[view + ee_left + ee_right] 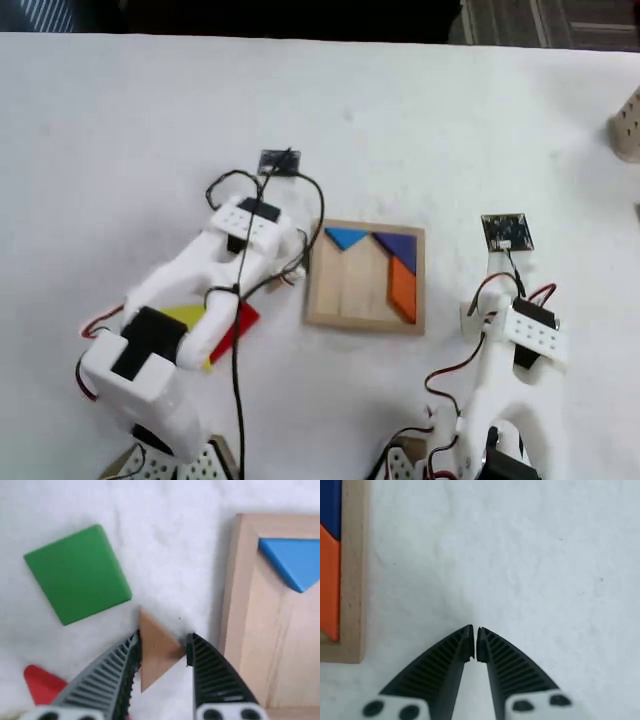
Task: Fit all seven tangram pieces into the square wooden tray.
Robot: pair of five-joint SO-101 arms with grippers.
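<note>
Where the white table [120, 110] spreads wide, the left gripper [164, 639] pinches a tan triangle [152, 662] beside the wooden tray [240, 570], the right gripper [475, 632] closed.

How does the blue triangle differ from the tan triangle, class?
The blue triangle lies inside the wooden tray; the tan triangle is outside it. The left gripper clasps the tan triangle; nothing holds the blue triangle. Both are triangular tangram pieces.

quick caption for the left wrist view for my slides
Left gripper clasps a tan triangle beside the wooden tray, green square nearby.
</note>
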